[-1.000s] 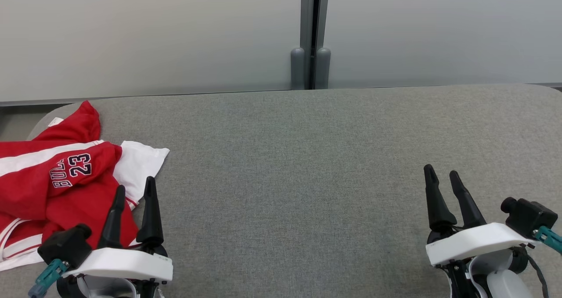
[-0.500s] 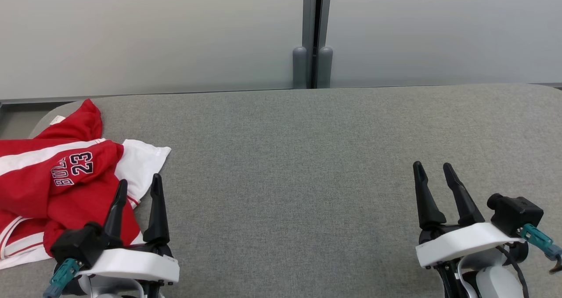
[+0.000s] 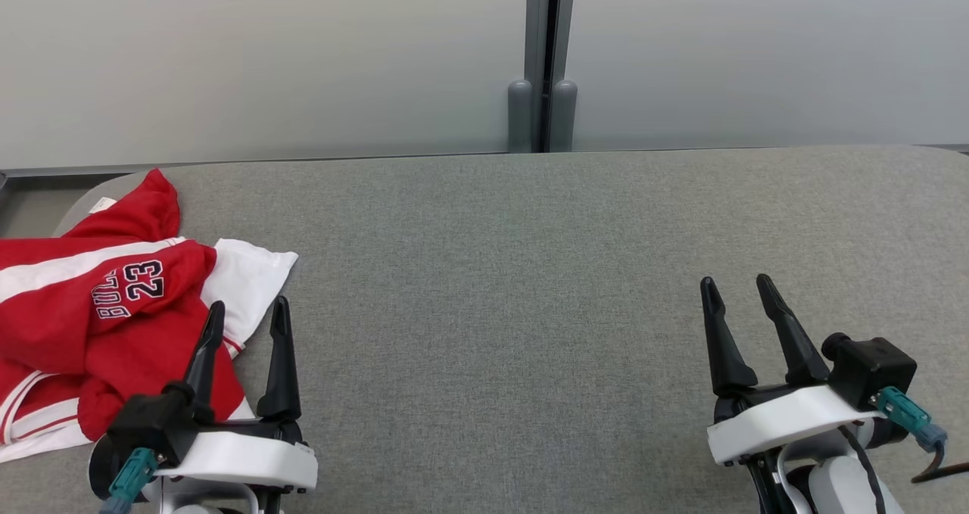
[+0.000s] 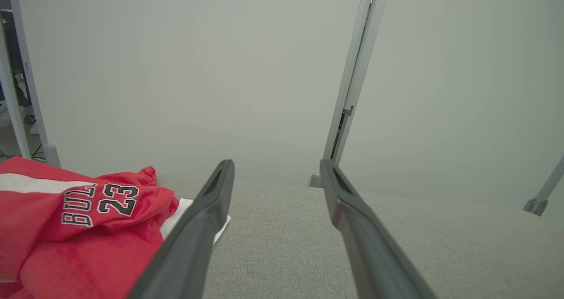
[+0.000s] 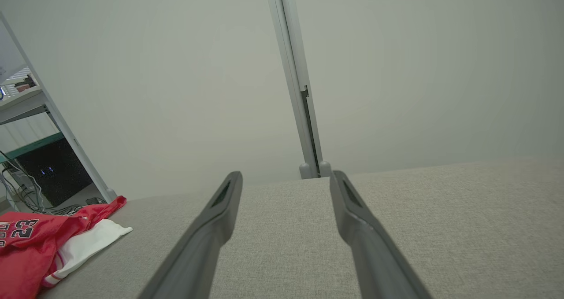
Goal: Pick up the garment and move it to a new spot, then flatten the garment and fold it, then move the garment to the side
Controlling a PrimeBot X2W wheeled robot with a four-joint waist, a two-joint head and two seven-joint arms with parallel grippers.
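Note:
A crumpled red and white garment [image 3: 98, 317] with "23" printed on it lies at the left end of the grey padded table [image 3: 500, 272]. The left wrist view has the garment [image 4: 79, 228] at its lower left, and the right wrist view has the garment [image 5: 39, 241] at its far left. My left gripper [image 3: 248, 313] stands open just above the garment's right edge, its left finger over the red cloth, nothing between the fingers. My right gripper [image 3: 738, 291] is open over bare table at the lower right, far from the garment.
Pale frosted wall panels with a grey post [image 3: 542, 60] stand right behind the table's far edge. The table's rounded left corner [image 3: 76, 207] lies beside the garment. Shelving and cables [image 5: 39, 167] are off past the table's left end.
The picture has drifted slightly right, so the camera moved. Both grippers sit a little higher in the view, and the right one has shifted left. The garment lies as before.

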